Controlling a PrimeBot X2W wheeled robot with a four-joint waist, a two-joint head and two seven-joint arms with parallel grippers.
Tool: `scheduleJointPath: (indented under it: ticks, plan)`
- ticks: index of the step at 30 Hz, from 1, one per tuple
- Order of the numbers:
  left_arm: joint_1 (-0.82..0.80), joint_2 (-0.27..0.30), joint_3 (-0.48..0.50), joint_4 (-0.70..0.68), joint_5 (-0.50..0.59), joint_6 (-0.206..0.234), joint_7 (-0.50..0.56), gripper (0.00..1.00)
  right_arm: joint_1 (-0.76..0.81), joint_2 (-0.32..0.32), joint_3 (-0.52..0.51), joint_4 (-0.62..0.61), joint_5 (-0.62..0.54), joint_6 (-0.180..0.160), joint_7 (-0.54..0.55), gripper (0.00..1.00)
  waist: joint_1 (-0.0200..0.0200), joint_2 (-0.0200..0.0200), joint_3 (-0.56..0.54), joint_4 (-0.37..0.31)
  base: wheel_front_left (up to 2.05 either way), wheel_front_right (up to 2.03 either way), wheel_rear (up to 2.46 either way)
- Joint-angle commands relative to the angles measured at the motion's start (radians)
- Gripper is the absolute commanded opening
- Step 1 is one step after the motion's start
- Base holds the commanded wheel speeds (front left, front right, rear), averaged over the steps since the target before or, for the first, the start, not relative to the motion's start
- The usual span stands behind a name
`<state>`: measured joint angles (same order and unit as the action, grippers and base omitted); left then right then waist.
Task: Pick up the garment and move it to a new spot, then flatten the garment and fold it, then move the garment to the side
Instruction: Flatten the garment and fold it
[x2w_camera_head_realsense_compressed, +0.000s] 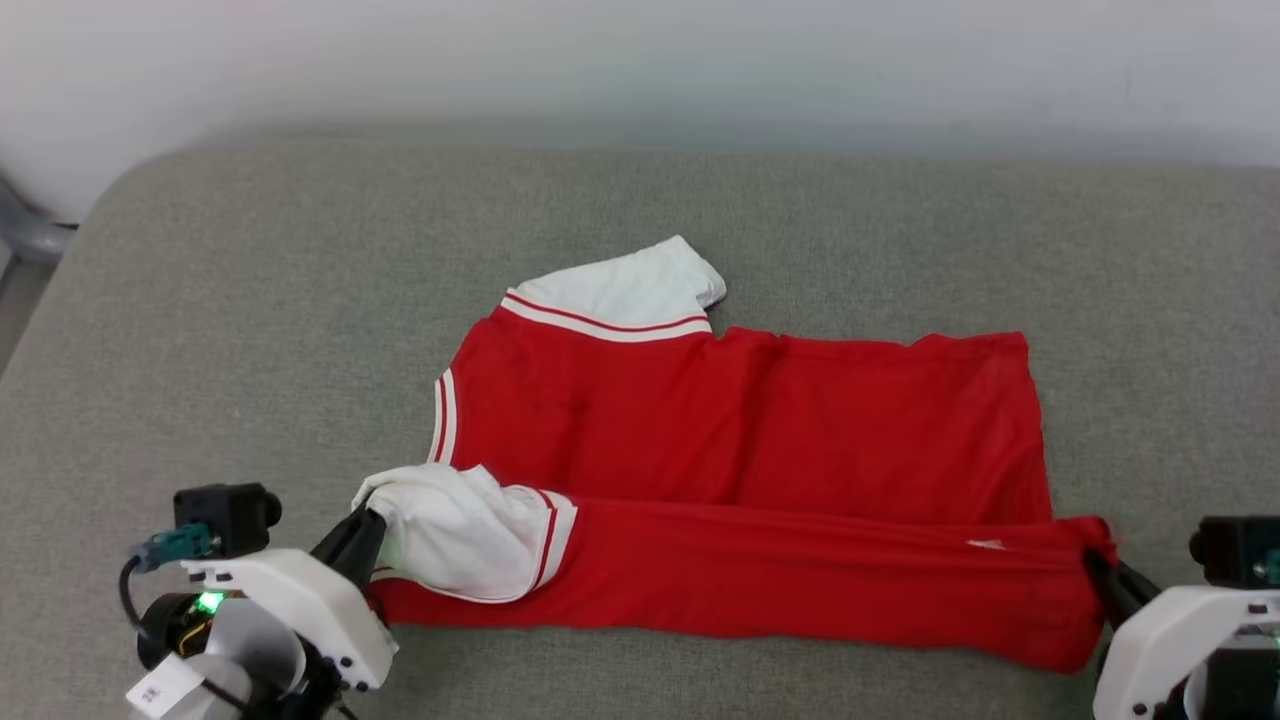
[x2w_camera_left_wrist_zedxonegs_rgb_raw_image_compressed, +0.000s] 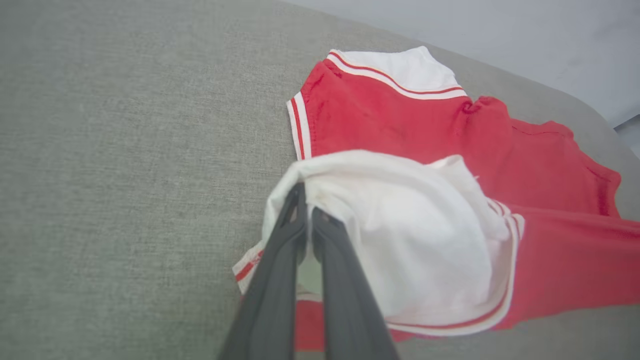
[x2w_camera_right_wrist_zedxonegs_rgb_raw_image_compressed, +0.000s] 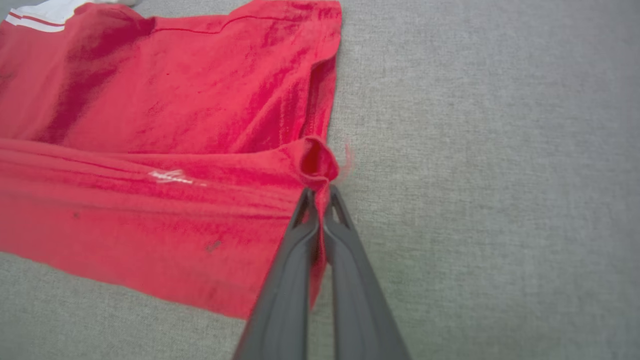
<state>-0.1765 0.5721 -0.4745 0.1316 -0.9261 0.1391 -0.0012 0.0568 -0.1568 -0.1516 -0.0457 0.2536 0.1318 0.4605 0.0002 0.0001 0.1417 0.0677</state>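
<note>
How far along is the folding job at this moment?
Done: the garment lies spread flat on the grey surface. In hand: left gripper pinches the near white sleeve, right gripper the hem corner, with the near edge turned over. Left: finishing the fold, moving it aside.

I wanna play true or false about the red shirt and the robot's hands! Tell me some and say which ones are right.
1. The left hand pinches a white sleeve. True.
2. The right hand is open above the shirt. False: it is shut on the shirt's red corner.
3. The shirt lies on a grey fabric surface. True.
4. Both sleeves are red. False: they are white, with red-striped trim at the seams.
</note>
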Motion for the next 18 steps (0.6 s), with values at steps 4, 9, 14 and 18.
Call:
scheduleJointPath:
  ticks: [4,9,14,18]
  plan:
    - [-0.066,-0.029,-0.016,0.087,0.007,-0.033,0.001,0.00,-0.061,-0.021,0.037,0.059,-0.001,-0.002,-0.028,0.00,-0.0002,-0.0001,0.059,-0.005,0.00,0.00,0.00]
    - [-0.102,-0.070,-0.042,0.196,-0.002,-0.075,0.002,0.00,-0.094,-0.024,0.075,0.157,0.011,-0.002,-0.078,0.00,-0.0002,-0.0001,0.077,-0.005,0.00,0.00,0.00]
    - [-0.120,-0.102,-0.055,0.275,-0.008,-0.100,-0.006,0.39,-0.118,-0.024,0.097,0.262,0.033,-0.002,-0.132,0.66,-0.0002,-0.0001,0.079,-0.005,0.00,0.00,0.00]
    - [-0.125,-0.111,-0.044,0.313,-0.007,-0.092,-0.036,1.00,-0.142,-0.032,0.103,0.284,0.045,-0.002,-0.244,1.00,-0.0002,-0.0001,0.057,-0.006,0.00,0.00,0.00]
